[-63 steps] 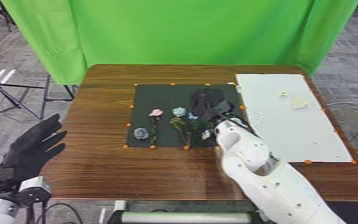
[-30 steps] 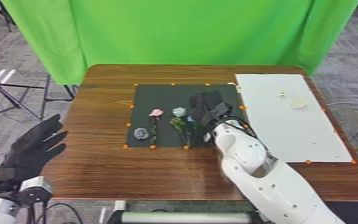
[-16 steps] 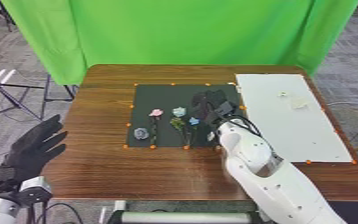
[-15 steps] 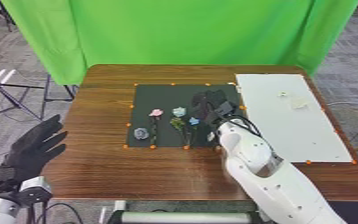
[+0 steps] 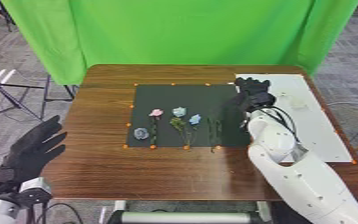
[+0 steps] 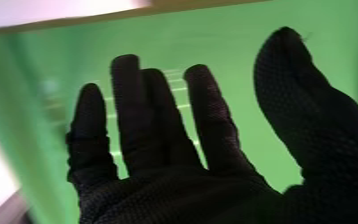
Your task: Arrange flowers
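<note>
Hovering right hand (image 5: 254, 94), fingers (image 6: 213, 112) straight.

On the table (image 5: 87, 165), flowers (image 5: 156, 113) lie on the mat (image 5: 171, 95), left of the sheet (image 5: 325, 140).

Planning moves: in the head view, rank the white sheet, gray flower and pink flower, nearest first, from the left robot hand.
1. Gray flower, leftmost.
2. Pink flower, slightly farther right.
3. White sheet, far right.
</note>
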